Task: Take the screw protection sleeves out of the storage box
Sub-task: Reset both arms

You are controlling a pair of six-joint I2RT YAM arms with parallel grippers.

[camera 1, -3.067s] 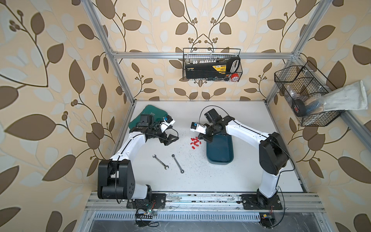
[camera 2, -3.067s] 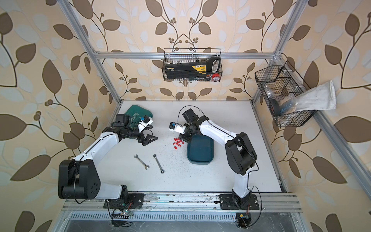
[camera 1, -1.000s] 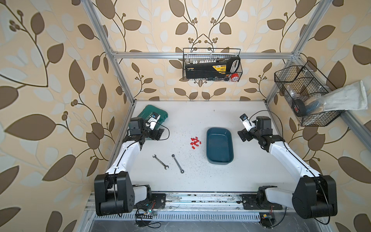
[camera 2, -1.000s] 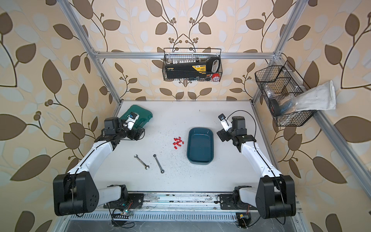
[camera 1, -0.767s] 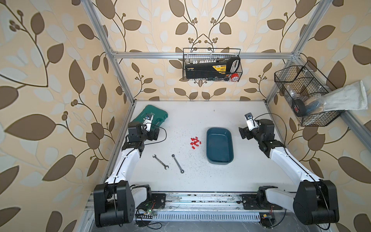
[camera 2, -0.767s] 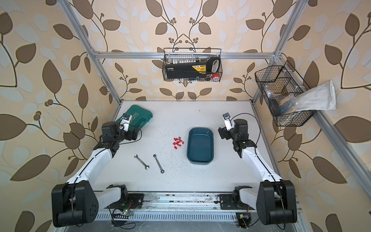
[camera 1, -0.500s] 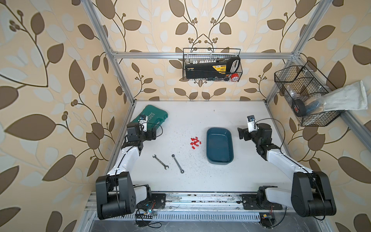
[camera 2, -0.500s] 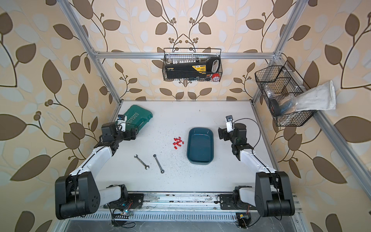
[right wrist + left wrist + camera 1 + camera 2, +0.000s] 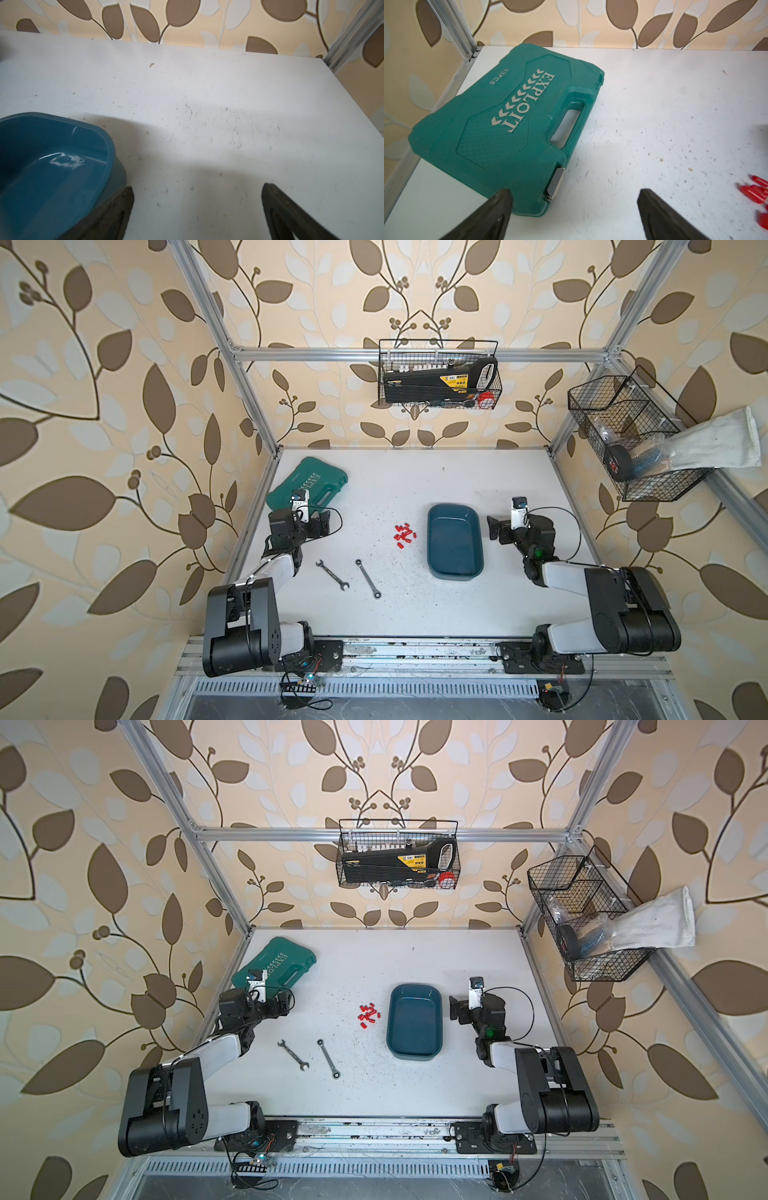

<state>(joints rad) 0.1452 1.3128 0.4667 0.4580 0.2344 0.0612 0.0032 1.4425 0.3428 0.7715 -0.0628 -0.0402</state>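
Far left: left gripper (image 9: 325, 524) sits by the table's left edge, jaws spread wide with nothing between them. In its wrist view, one fingertip (image 9: 500, 199) overlaps the near corner of the green EXPLOIT tool case (image 9: 309, 485); can't tell if they touch. The case lies flat and skewed in the far-left corner of the white table (image 9: 415, 472). One corner is close to the left edge and the handle side faces the open middle.

Toward the front, an open-end wrench (image 9: 331, 575) and a combination wrench (image 9: 368, 578) lie flat, side by side and apart, with free table around both.

The screw protection sleeves (image 9: 403, 534) are a tight red cluster on the bare table. They are outside the storage box (image 9: 455, 547), just beside its left long wall with a narrow gap, not touching.

The box sits centre-right, long axis front to back, rim up.

The right gripper (image 9: 495, 529) is just beside the box's right wall near the far corner, jaws spread wide, holding nothing. Its wrist view shows bare table between the fingers.

There is open table behind the box to the back wall, and right of it to the right edge.

The back-wall wire basket (image 9: 438, 373) and right-wall wire basket (image 9: 631, 439) hang above table level.
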